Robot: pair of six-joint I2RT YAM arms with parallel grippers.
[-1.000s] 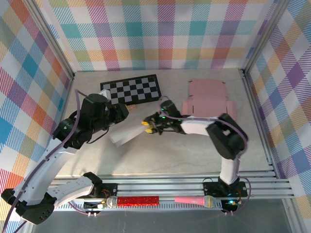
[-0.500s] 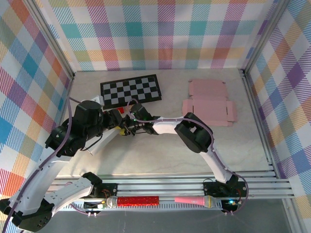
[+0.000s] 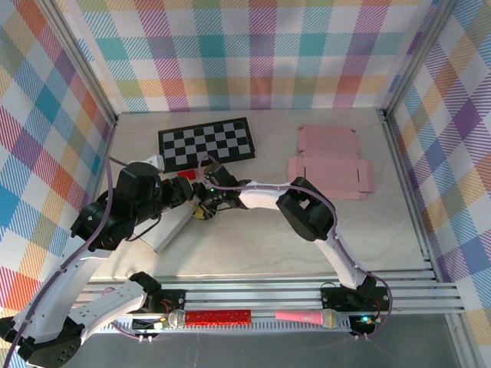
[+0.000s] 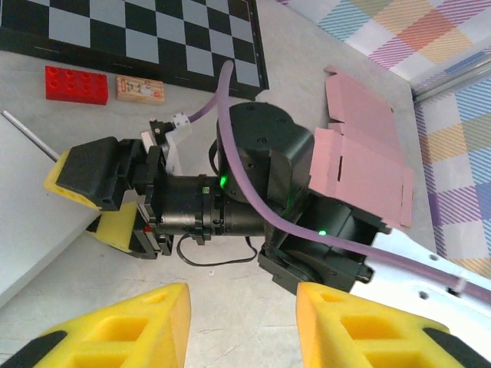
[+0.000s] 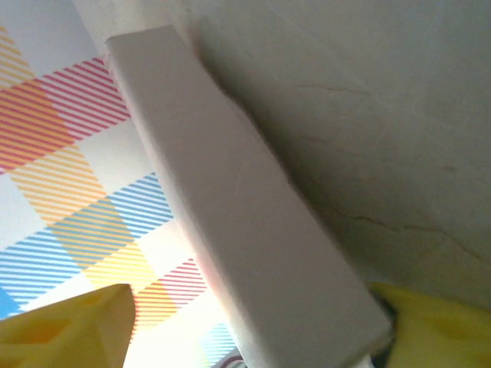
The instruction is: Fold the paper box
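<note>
A pale folded paper box [image 3: 170,228] lies on the table at the left. My right gripper [image 3: 201,208] reaches across to its far end. In the right wrist view the long box [image 5: 253,230] runs between the right gripper [image 5: 253,310], whose yellow fingers [image 5: 73,326] stand wide apart, open around it. The left wrist view shows the right gripper [image 4: 92,207] astride the box's edge [image 4: 31,230]. My left gripper [image 4: 242,299] hovers well above that spot, open, with bare table between its pads [image 4: 130,330]. It sits by the box's far end [image 3: 182,192].
Flat pink box sheets [image 3: 330,165] lie at the back right. A checkerboard [image 3: 207,142] lies at the back left, with a red brick [image 4: 75,83] and a small wooden block [image 4: 140,88] in front of it. The right arm [image 3: 307,207] stretches across the table's middle.
The right arm swung left with the box to the left arm's side. The box now rests lower on the table, and the right jaws have spread wide.
</note>
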